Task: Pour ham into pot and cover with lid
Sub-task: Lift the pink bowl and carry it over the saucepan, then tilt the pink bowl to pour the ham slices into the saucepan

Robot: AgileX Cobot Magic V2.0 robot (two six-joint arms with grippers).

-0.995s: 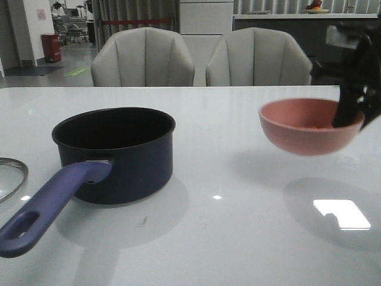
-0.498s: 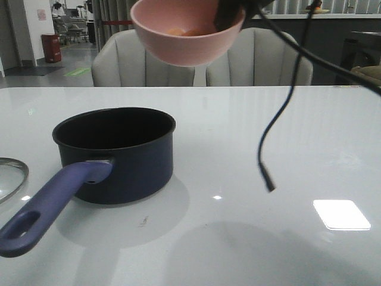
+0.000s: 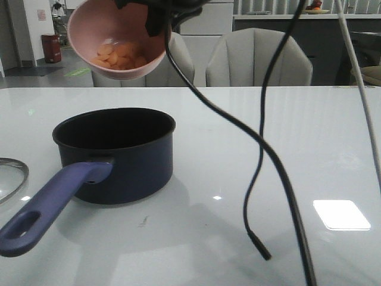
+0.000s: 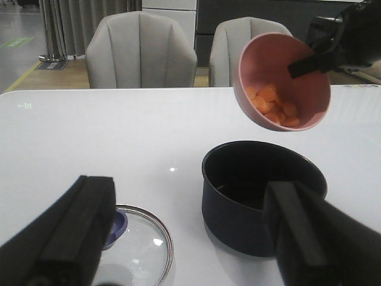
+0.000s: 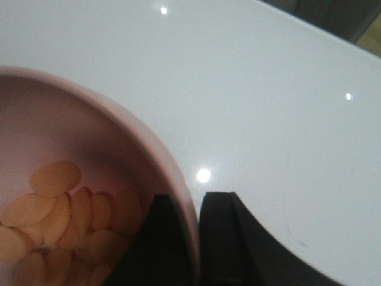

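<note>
The navy pot [image 3: 116,154] stands on the white table, its purple-blue handle [image 3: 50,205] pointing toward the camera. My right gripper [image 3: 156,16] is shut on the rim of a pink bowl [image 3: 116,39] and holds it tilted high above the pot. The orange-pink ham chunks [image 3: 119,55] lie in the bowl; they also show in the left wrist view [image 4: 274,106] and the right wrist view [image 5: 56,220]. The glass lid [image 4: 137,244] lies flat on the table beside the pot; its edge shows in the front view [image 3: 13,177]. My left gripper [image 4: 190,238] is open and empty above the lid.
Two grey chairs [image 3: 143,59] stand behind the table. Black cables [image 3: 262,149] hang from the right arm down over the table's middle. A bright light patch [image 3: 341,214] lies on the table at the right.
My right gripper has carried the pink bowl from low on the right up and left to above the pot, and tilted it so the ham shows.
</note>
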